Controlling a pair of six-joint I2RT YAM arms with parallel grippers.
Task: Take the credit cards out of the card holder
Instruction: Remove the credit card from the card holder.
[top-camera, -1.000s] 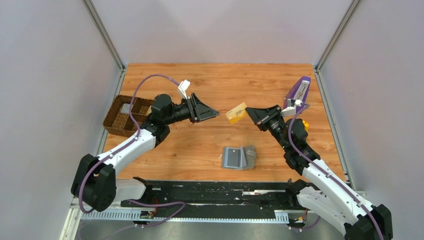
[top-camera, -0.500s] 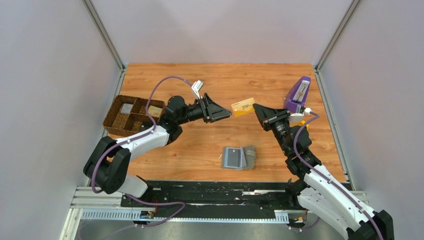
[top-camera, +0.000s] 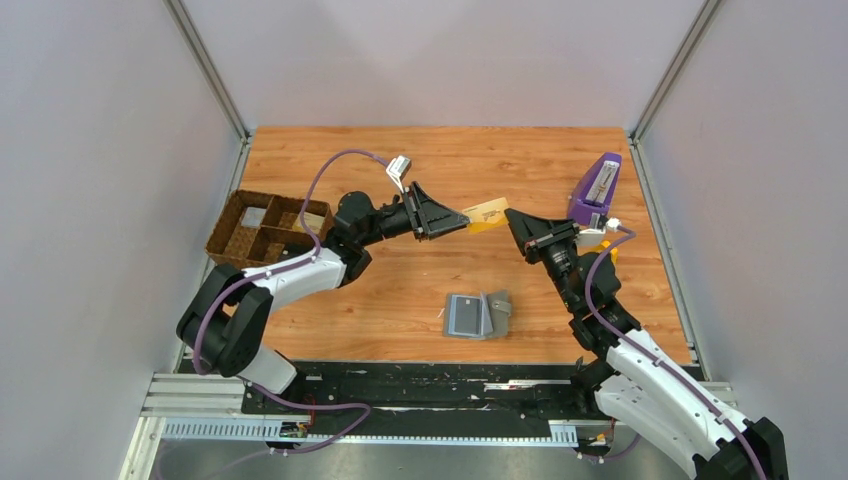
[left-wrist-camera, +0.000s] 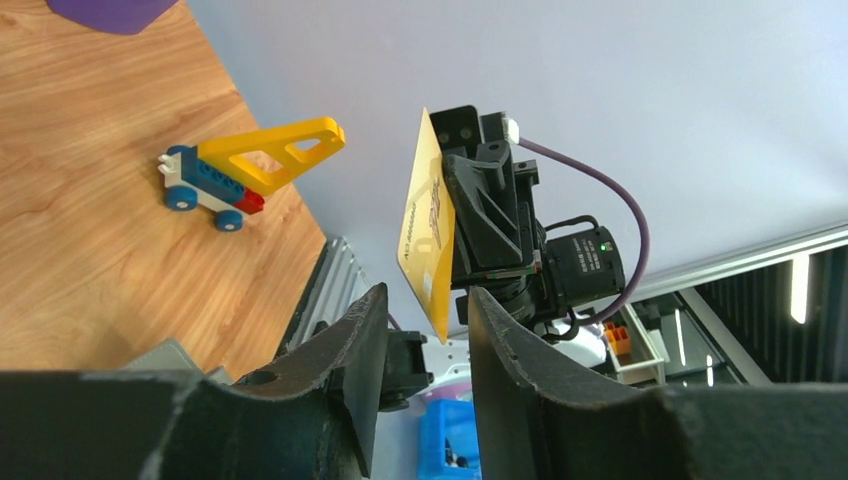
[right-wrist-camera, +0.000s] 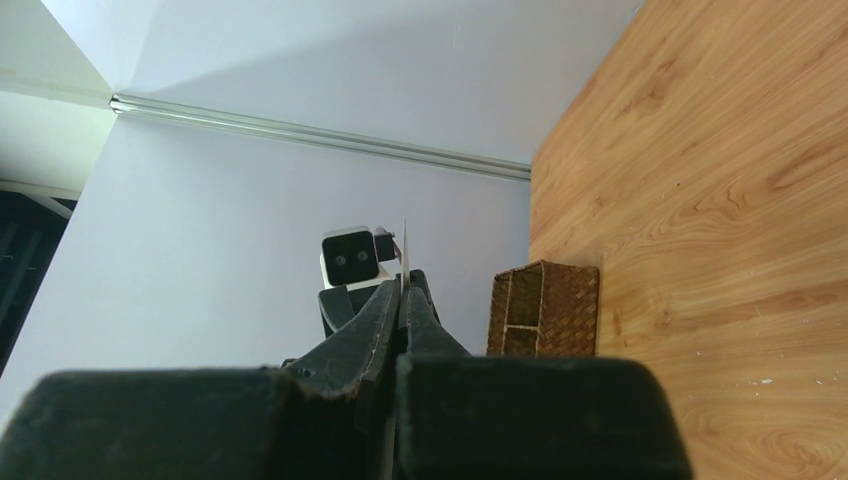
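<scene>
A tan/gold credit card (top-camera: 487, 214) is held up in the air above the middle of the table. My right gripper (top-camera: 514, 222) is shut on its right end; in the right wrist view the card (right-wrist-camera: 404, 243) shows edge-on between the closed fingers. My left gripper (top-camera: 462, 222) is open, its fingertips on either side of the card's left end; in the left wrist view the card (left-wrist-camera: 425, 235) hangs with its lower corner between the open jaws. The card holder (top-camera: 501, 303) lies open on the table below, with a grey card (top-camera: 465, 316) on it.
A brown woven divided tray (top-camera: 265, 232) stands at the left edge, with something pale in its compartments. A purple object (top-camera: 598, 188) stands at the back right. A yellow-and-blue toy crane (left-wrist-camera: 250, 170) sits near the right arm.
My left gripper has moved right to the gold card, and its open fingertips now straddle the card's left end. The right gripper raised the card a little earlier and now holds steady.
</scene>
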